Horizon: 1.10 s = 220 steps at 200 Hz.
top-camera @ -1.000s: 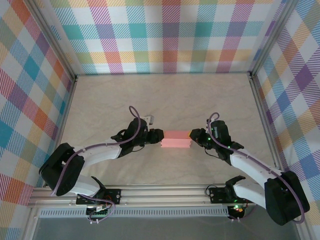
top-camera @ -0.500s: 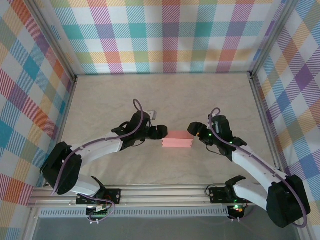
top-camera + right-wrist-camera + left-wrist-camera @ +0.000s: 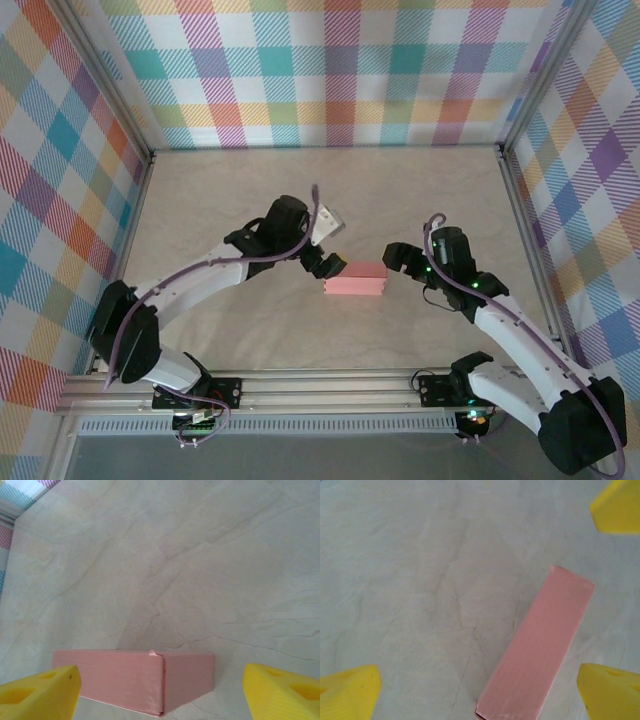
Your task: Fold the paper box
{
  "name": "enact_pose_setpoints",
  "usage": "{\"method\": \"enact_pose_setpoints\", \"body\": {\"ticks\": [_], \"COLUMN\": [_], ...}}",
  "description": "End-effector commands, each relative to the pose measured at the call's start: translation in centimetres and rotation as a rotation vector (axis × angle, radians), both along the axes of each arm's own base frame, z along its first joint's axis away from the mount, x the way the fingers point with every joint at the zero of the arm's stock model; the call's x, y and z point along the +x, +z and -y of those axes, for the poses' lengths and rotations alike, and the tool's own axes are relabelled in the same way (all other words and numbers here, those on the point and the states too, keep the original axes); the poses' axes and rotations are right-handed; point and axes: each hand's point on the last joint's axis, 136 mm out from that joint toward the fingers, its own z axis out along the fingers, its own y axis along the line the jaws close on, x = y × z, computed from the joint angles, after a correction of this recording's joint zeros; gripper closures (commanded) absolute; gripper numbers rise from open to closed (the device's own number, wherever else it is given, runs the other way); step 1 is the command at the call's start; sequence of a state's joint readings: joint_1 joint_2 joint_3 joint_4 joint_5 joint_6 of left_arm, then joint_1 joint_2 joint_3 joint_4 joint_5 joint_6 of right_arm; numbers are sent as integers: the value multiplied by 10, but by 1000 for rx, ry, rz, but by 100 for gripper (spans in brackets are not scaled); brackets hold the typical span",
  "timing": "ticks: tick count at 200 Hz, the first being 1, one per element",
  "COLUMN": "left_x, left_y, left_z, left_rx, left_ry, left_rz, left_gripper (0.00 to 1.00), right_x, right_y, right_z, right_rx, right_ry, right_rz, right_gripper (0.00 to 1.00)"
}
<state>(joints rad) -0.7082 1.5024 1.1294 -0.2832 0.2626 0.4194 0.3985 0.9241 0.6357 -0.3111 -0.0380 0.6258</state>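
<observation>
The paper box (image 3: 355, 279) is a closed salmon-pink flat rectangular box lying on the table (image 3: 330, 190) between my two arms. My left gripper (image 3: 326, 264) hovers just off its left end, open, with nothing between its fingers. In the left wrist view the paper box (image 3: 545, 650) runs diagonally between my yellow fingertips (image 3: 347, 692), apart from both. My right gripper (image 3: 397, 262) stands open a little off the box's right end. The right wrist view looks over the paper box (image 3: 130, 680) at its corner and end face, with the right gripper (image 3: 160, 692) open around it and not touching.
Plaid walls (image 3: 340, 70) close the table in at the back and both sides. An aluminium rail (image 3: 320, 385) with both arm bases runs along the near edge. One yellow fingertip of the right gripper (image 3: 617, 505) shows at the top right of the left wrist view.
Both grippers opened and let go of the box's ends. The left wrist lifted and swung right over the box's left end. The right gripper drew back slightly. The box stayed put.
</observation>
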Motion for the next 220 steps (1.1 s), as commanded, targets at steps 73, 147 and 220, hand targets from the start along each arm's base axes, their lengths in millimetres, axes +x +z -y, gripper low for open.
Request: {"method": "enact_pose_setpoints", "body": {"ticks": [73,147,220], "left_x": [-26,-25,-35], "left_y": [-48,-72,-76], "left_z": [18,19,23], "left_rx": [217,280,303], "left_ry": [-427,-447,-456], "left_rz": [-140,-170,-184], "left_gripper": [20,38,68], "right_x": [-4,-1,1], "right_y": [-13,-17,-26], "right_z": [6,4,2], "right_rx": [-70,-68,-76], "right_ry": [26,25,28], "right_rz": [-29,-43,-67], "right_gripper": [19,22,24]}}
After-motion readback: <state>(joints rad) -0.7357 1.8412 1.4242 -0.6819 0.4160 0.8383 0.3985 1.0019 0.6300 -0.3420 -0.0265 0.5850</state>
